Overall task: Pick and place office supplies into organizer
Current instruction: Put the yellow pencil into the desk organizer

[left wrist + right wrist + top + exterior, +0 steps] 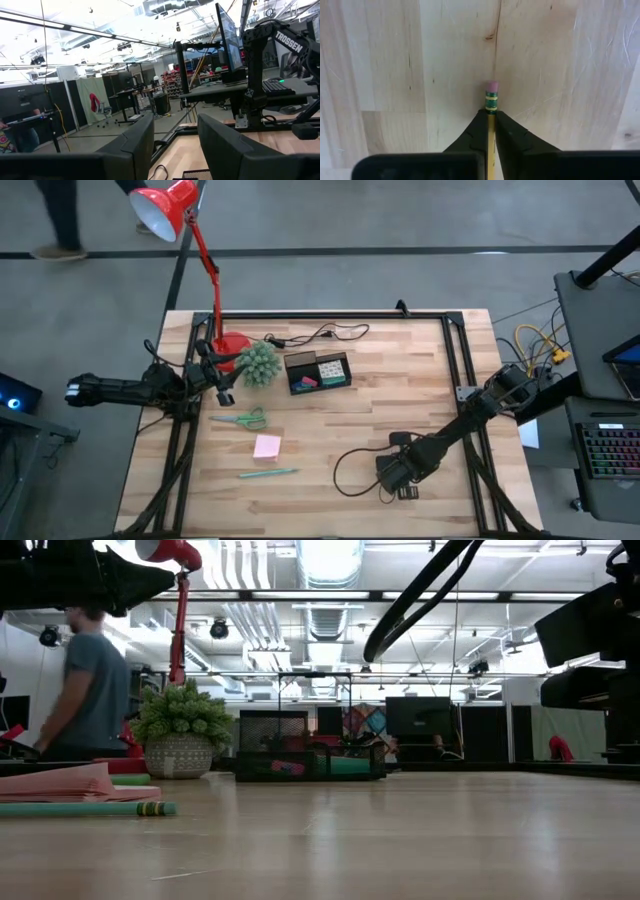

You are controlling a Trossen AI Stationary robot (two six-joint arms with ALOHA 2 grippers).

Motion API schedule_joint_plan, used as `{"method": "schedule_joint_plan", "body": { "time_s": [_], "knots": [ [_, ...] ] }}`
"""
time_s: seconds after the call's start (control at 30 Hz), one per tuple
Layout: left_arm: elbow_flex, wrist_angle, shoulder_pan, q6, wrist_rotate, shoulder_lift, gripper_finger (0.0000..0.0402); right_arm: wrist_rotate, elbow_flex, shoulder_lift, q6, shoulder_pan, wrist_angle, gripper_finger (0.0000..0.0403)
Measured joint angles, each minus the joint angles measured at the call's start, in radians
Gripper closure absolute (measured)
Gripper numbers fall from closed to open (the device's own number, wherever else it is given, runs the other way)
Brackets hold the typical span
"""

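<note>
The right gripper [491, 120] is low over the near right part of the table [570, 60], its fingers pinched on a pencil [491, 102] — a thin yellow stick with a green ferrule and pink eraser poking out just past the fingertips, the rest of the shaft running back between the jaws. It is likely light, stiff and smooth, so it could swivel or slide in so narrow a pinch; the hold sits close behind the ferrule, and the long hidden end might droop or swing on the way. The organizer [319, 371] lies well ahead of the jaws and off to one side, across open wood, with some bits already in its compartments. Between them nothing tall stands, though a black cable [345, 465] loops just beside the gripper. Beyond the organizer are the spiky plant [259, 363] and the red lamp [232, 345], near enough to crowd an approach. The left gripper [225, 385] waits by the plant, jaws apart and empty. Scissors [243, 420], a pink pad [267, 445] and a green pen [268, 473] remain on the table.
</note>
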Motion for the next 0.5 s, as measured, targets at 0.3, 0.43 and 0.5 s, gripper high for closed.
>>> {"method": "schedule_joint_plan", "body": {
  "time_s": [0.3,0.43,0.5],
  "knots": [
    [0.0,0.0,0.0,0.0,0.0,0.0,0.0262,0.0,0.001,-0.004,0.0,0.0,-0.002,0.0393],
    [0.0,0.0,0.0,0.0,0.0,0.0,0.0262,0.0,0.004,-0.014,0.0,0.0,-0.006,0.0393],
    [0.0,0.0,0.0,0.0,0.0,0.0,0.0262,0.0,0.003,-0.025,0.0,-0.001,-0.001,0.0394]
  ]
}}
